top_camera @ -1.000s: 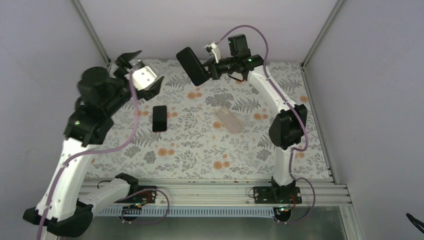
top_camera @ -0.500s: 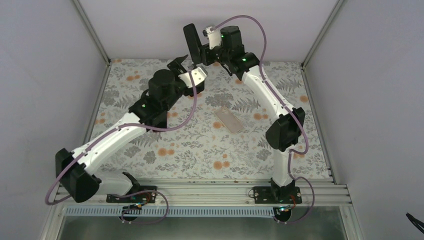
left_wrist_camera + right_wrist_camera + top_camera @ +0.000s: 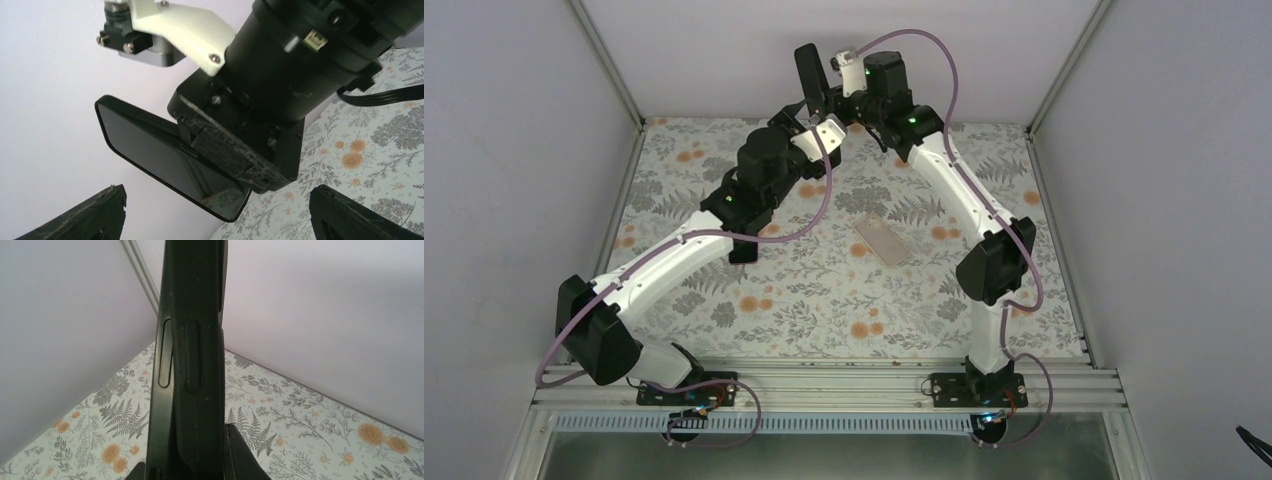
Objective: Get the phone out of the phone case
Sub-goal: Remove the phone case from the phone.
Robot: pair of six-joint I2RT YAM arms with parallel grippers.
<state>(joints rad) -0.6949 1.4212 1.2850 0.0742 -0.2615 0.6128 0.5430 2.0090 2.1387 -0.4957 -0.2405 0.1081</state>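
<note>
Clear flat piece lies mid floral mat. Beyond it, your left gripper spread wide, fingertips flanking cased phone, apart from it. Your right gripper clamps phone upright above far edge.

I can read no text, label, brand, number or sign in any of my three views. The phone faces my left wrist camera with a dark, blank screen, and its edge in the right wrist view carries only unmarked buttons. The table cover is printed with flowers and ferns only.
</note>
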